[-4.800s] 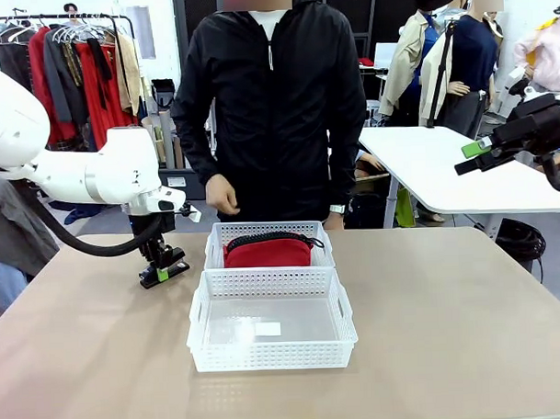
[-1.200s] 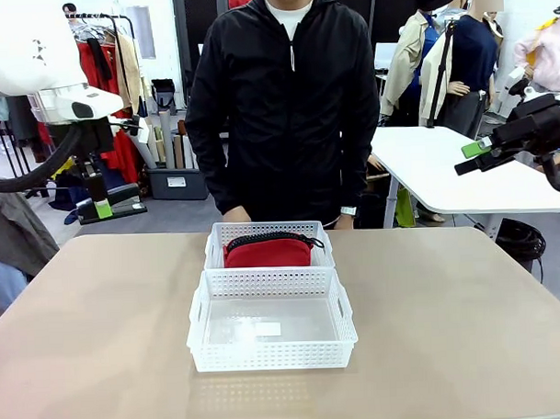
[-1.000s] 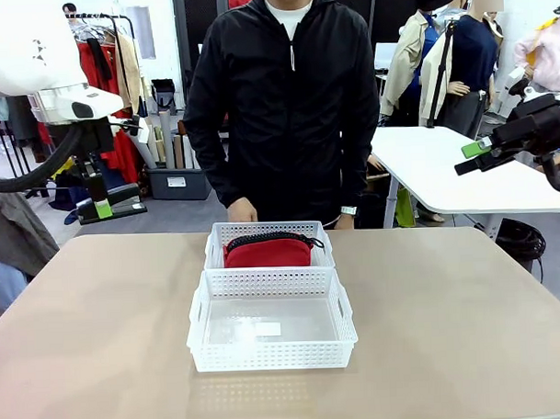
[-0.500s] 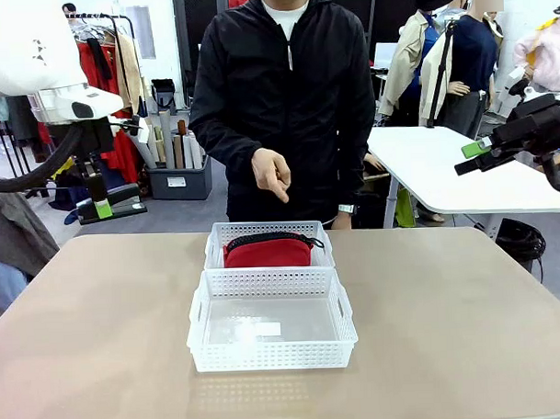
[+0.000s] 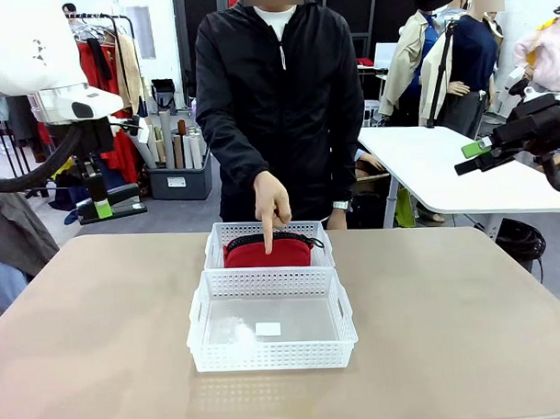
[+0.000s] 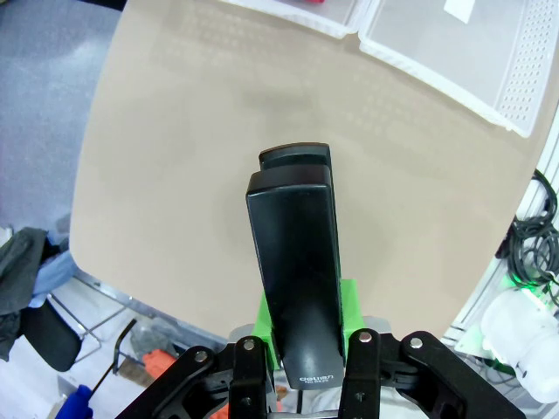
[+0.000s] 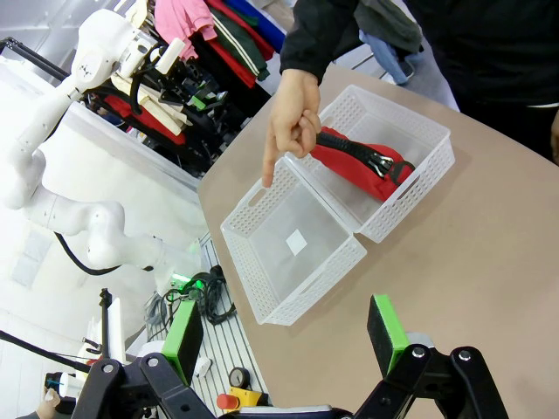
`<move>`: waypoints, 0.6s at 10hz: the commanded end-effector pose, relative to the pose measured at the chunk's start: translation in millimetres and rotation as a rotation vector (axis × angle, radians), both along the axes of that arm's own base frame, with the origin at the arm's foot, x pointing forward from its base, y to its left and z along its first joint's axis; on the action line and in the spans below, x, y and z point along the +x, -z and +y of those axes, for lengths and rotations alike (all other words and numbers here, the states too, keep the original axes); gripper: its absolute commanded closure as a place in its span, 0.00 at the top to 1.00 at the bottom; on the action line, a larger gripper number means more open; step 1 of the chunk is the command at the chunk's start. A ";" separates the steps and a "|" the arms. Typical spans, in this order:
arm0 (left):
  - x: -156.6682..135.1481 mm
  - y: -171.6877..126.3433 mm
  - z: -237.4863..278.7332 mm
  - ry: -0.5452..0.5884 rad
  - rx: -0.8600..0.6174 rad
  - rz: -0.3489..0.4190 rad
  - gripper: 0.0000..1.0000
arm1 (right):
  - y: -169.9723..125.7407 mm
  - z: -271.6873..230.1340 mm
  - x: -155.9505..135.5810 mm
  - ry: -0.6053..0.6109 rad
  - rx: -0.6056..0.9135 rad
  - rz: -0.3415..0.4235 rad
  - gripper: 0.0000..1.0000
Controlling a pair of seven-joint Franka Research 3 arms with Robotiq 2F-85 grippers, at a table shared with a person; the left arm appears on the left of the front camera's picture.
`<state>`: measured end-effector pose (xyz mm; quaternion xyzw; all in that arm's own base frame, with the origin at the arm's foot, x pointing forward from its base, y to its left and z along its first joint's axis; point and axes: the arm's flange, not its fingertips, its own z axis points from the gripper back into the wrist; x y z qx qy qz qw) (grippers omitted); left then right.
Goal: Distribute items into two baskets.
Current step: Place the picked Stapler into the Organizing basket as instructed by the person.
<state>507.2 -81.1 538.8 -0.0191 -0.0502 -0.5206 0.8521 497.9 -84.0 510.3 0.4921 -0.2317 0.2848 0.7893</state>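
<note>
Across the tan table (image 5: 468, 313) from me stands a person in a black jacket (image 5: 281, 99), one hand (image 5: 271, 199) lowered with the index finger pointing down over the near edge of the far basket (image 5: 217, 244). Two white lattice baskets sit end to end at the table's middle, touching along their rims. The near basket (image 5: 271, 357) holds nothing but a small white label on its clear bottom. The far one holds the red pouch (image 5: 267, 254), which fills nearly its whole width, its black zipper running along the top.

My left arm (image 5: 26, 53) is raised off to the table's left side, well apart from both baskets. My left pincer (image 5: 100, 205) is clamped on the black stapler (image 6: 295, 288), which sticks out straight between the green pads, high above the tabletop.

My right pincer (image 7: 288, 336) hangs high and to the right, away from the table, its two fingers spread wide with nothing between them.
</note>
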 end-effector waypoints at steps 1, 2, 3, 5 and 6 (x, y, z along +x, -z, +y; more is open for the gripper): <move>-0.9 -2.9 0.9 -0.002 -0.001 -0.007 0.00 | -1.7 0.2 -1.0 0.000 0.000 -0.002 1.00; -0.9 -2.9 0.9 -0.002 -0.001 -0.007 0.00 | -1.7 0.2 -1.0 0.000 0.000 -0.002 1.00; -0.9 -2.9 0.9 -0.002 -0.001 -0.007 0.00 | -1.7 0.2 -1.0 0.000 0.000 -0.002 1.00; -0.9 -2.9 0.9 -0.002 -0.001 -0.007 0.00 | -1.7 0.2 -1.0 0.000 0.000 -0.002 1.00; -0.9 -2.9 0.9 -0.002 -0.001 -0.007 0.00 | -1.7 0.2 -1.0 0.000 0.000 -0.002 1.00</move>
